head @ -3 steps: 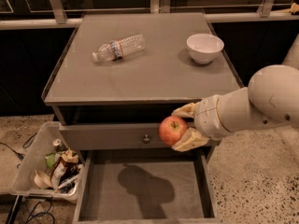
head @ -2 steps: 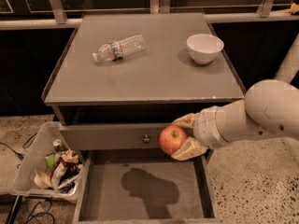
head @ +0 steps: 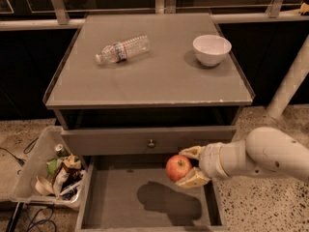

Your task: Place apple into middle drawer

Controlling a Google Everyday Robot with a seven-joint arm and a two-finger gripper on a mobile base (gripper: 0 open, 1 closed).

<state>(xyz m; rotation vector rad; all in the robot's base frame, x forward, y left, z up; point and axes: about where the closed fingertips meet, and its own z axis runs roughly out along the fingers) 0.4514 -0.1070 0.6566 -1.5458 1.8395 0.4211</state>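
The red-orange apple is held between the cream fingers of my gripper, which reaches in from the right on a white arm. The gripper holds the apple above the right part of the open middle drawer, a wide shallow grey box with a bare floor. The apple's shadow falls on the drawer floor below it. Above the apple is a closed grey drawer front with a small round knob.
The grey cabinet top carries a lying plastic water bottle and a white bowl. A clear bin of trash stands on the floor to the drawer's left. A white pole leans at right.
My gripper has moved down with the apple, from level with the knobbed drawer front to lower over the open drawer.
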